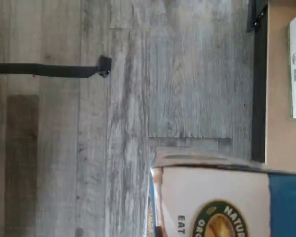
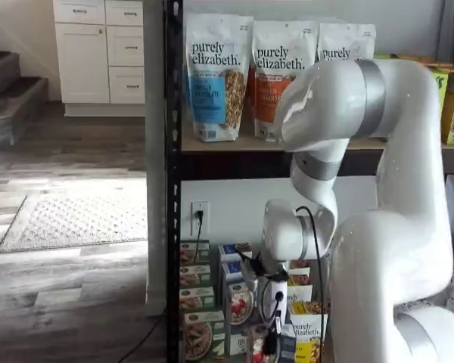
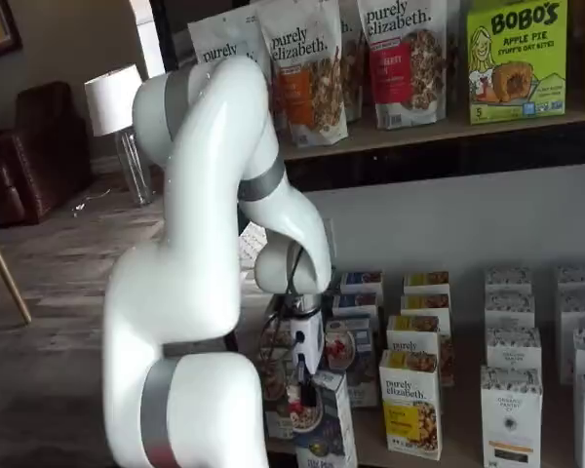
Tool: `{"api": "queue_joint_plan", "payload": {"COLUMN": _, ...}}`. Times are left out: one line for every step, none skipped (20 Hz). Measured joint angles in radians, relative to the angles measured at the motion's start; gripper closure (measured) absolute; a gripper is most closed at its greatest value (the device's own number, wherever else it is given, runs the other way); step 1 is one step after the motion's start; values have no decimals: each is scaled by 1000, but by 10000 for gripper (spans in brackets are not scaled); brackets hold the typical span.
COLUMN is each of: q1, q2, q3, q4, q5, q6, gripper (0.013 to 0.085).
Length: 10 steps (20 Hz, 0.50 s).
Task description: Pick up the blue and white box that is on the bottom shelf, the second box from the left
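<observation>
The blue and white box [image 1: 227, 202] fills the near part of the wrist view, its white band and round logo facing the camera, with grey plank floor behind it. In a shelf view the same box [image 3: 327, 424] hangs tilted in front of the bottom shelf [image 3: 468, 456], under the white gripper body. My gripper [image 3: 300, 390] has its black fingers closed on the box. The gripper [image 2: 271, 340] also shows low in front of the rows of cartons. More blue cartons [image 3: 343, 343] stand in the row behind it.
Green cartons [image 2: 197, 302] line the shelf's left end and yellow cartons [image 3: 411, 405] and white cartons [image 3: 510, 409] stand to the right. Granola bags [image 2: 212, 76] fill the tier above. The black frame post [image 2: 172, 189], a wall socket [image 2: 200, 215] and a floor cable [image 1: 49, 70] are close by.
</observation>
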Motion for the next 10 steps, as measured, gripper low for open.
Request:
{"api": "queue_joint_plan", "payload": {"q1": 4, "q2": -26, "q3": 21, "q4": -12, "q5": 4, "q6": 15, "gripper": 530}}
{"api": "queue_joint_plan", "payload": {"q1": 8, "q2": -54, "q3": 42, "q4": -33, "q5": 10, "q6": 39, "gripper": 530}}
{"api": "queue_joint_plan", "payload": {"q1": 15, "q2": -88, "q3": 66, "q4": -57, "q5": 19, "q6": 68, "gripper": 530}}
{"api": "queue_joint_plan", "payload": {"q1": 21, "q2": -120, "q3": 88, "q4": -72, "q5": 30, "q6": 88, "gripper": 530}}
{"api": "queue_joint_plan", "payload": {"q1": 27, "q2": -152, "q3": 108, "q4": -76, "q5": 43, "q6": 99, "gripper": 530}}
{"api": "queue_joint_plan", "payload": {"q1": 35, "q2": -190, "q3": 130, "q4": -74, "q5": 60, "q6": 105, "gripper": 530}}
{"api": "queue_joint_plan", "payload": {"q1": 41, "q2": -224, "q3": 149, "q4": -69, "q5": 73, "q6": 107, "gripper": 530}}
{"api": "queue_joint_plan", "payload": {"q1": 48, "q2": -262, "q3": 170, "q4": -66, "q5": 86, "q6": 112, "gripper": 530}}
{"api": "queue_joint_plan", "payload": {"q1": 54, "q2": -303, "q3": 191, "q4": -68, "q5": 98, "q6": 122, "gripper": 530}}
{"api": "queue_joint_plan", "payload": {"q1": 59, "q2": -333, "q3": 206, "q4": -70, "q5": 108, "q6": 129, "gripper": 530}}
